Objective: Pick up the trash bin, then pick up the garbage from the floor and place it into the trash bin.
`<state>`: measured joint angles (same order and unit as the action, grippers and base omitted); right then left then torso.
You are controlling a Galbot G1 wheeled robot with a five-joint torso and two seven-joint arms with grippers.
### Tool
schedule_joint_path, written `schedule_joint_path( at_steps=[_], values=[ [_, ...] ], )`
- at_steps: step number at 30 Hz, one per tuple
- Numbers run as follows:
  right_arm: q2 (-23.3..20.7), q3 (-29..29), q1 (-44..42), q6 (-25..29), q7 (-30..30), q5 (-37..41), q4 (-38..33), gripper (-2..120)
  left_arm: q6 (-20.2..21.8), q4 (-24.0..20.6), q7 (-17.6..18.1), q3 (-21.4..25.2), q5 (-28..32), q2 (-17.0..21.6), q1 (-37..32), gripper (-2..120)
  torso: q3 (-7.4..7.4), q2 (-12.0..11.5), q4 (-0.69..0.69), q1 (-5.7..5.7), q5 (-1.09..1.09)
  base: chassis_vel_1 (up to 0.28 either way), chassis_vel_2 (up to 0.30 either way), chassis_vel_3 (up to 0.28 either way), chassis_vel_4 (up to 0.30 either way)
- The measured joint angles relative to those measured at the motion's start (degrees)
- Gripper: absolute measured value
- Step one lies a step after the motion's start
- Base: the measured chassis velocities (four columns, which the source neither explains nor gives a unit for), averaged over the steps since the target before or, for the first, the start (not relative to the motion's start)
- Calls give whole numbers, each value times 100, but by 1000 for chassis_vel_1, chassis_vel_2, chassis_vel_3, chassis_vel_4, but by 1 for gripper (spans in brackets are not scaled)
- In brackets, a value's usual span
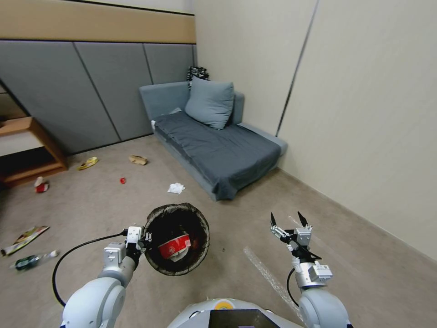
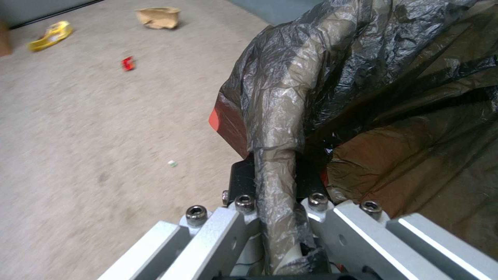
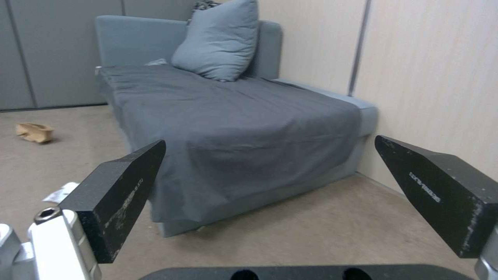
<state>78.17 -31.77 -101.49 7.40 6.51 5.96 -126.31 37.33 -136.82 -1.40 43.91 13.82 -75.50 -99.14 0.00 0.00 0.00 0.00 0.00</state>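
I hold the trash bin (image 1: 200, 226) off the floor (image 1: 114, 205) with my left gripper (image 1: 142, 238), which is shut on its bag-covered rim (image 2: 275, 116). A red-and-white cup (image 1: 174, 248) lies inside the bin. Garbage is scattered on the carpet: a white tissue (image 1: 175, 187), a tan paper bag (image 1: 138, 160), a yellow wrapper (image 1: 88, 162), a small red scrap (image 1: 122, 180), another red-and-white piece (image 1: 41, 185), a flat snack wrapper (image 1: 25, 239) and a clear bottle (image 1: 32, 260). My right gripper (image 1: 287, 221) hovers open and holds nothing, right of the bin.
A grey sofa (image 1: 218, 146) with a cushion (image 1: 209, 104) fills the corner ahead, close to the right wall. A wooden shelf unit (image 1: 27, 150) stands at the far left. A strip of pale tape (image 1: 268, 273) runs across the carpet near my right arm.
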Motion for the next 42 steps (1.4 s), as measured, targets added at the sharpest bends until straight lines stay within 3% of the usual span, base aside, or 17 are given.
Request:
schedule_joint_path(
  at_steps=[42],
  values=[
    [-12,89,131,-192,204,6,45,100,-1,58,-9,-6,-4,-6,44,1,0,0,0,0,0,71,68,72,69]
  ],
)
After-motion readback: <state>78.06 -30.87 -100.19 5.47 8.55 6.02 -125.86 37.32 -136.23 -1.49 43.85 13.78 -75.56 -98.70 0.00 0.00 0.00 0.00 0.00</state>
